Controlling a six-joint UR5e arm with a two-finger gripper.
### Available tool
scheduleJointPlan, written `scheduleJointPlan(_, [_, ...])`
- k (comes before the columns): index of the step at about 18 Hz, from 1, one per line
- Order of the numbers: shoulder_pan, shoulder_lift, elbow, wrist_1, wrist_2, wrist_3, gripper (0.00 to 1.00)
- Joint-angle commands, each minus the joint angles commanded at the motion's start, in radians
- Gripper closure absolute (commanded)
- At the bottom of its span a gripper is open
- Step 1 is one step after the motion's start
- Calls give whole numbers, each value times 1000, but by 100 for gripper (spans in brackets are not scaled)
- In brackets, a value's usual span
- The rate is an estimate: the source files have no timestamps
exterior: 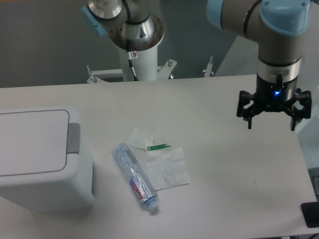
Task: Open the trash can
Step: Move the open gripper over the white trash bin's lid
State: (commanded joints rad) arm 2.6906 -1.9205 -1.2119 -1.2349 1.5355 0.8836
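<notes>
Fingers [271, 122] spread wide (holding nothing) over white table [224, 164] — trash can [42, 164] lid shut.

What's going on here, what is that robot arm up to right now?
Nothing is being handled yet. The arm's hand hangs above the right side of the table, fingers spread and holding nothing. The trash can sits at the left edge with its lid closed and its grey push tab untouched. Between them lie a clear plastic bottle on its side and a crumpled wrapper. The hand is far from the can.
</notes>
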Motion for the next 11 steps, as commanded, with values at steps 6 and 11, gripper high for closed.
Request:
scheduleJointPlan(6, [-17,-8,-20,2,-2,-24,0])
scheduleJointPlan(11, [-49,-12,-50,18,-21,-29,0])
